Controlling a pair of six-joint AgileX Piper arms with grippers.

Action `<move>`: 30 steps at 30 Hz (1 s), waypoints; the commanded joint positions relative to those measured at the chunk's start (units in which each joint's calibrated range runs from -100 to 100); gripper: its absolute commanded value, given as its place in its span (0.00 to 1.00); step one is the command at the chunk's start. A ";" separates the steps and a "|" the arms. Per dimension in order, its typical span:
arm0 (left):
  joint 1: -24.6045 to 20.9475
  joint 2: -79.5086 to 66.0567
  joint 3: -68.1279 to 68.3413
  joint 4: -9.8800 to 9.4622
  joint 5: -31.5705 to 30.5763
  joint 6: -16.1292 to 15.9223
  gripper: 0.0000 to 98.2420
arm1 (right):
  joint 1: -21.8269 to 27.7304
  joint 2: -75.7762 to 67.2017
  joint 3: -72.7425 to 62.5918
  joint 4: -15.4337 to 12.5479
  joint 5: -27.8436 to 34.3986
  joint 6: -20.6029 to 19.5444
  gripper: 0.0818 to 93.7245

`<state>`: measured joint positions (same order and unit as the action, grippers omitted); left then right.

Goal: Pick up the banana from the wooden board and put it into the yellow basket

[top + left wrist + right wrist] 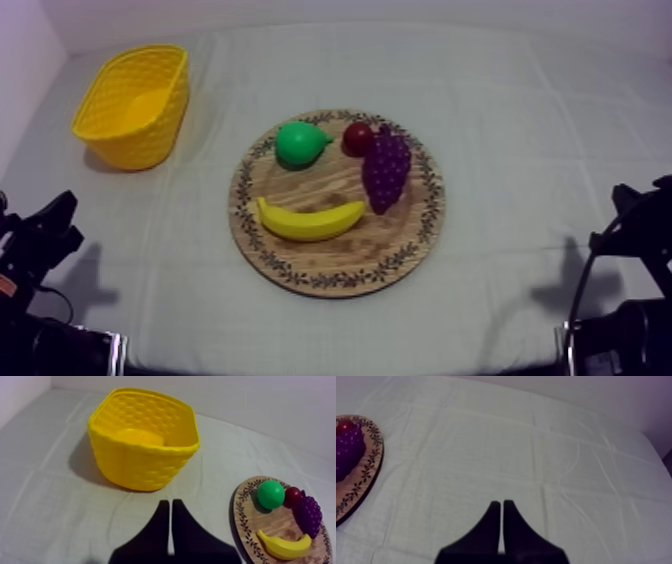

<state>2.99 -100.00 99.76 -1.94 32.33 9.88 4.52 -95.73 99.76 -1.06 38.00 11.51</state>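
though empty, both claws (170,502) (501,503) fully closed

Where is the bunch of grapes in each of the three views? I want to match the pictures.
Top view: the bunch of grapes lies on the right half of the wooden board, beside the small red fruit.
Left wrist view: grapes beside the red fruit, behind the banana.
Right wrist view: grapes just inside the board's patterned rim.
Shared landmark: that patterned rim.

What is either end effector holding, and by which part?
Nothing: the left end effector and right end effector are shut empty; the banana lies on the wooden board.
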 commanded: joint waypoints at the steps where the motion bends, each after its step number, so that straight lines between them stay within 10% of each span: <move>1: 0.01 0.00 0.02 -0.08 0.01 -1.11 0.00 | 0.00 -0.02 0.02 0.01 -0.02 0.00 0.00; 30: 0.01 0.00 0.02 -0.08 0.01 -0.56 0.01 | 0.00 -0.02 0.02 0.01 -0.02 0.00 0.00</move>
<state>2.99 -100.00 99.76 -2.01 32.33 9.33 4.52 -95.73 99.76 -1.06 38.00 11.51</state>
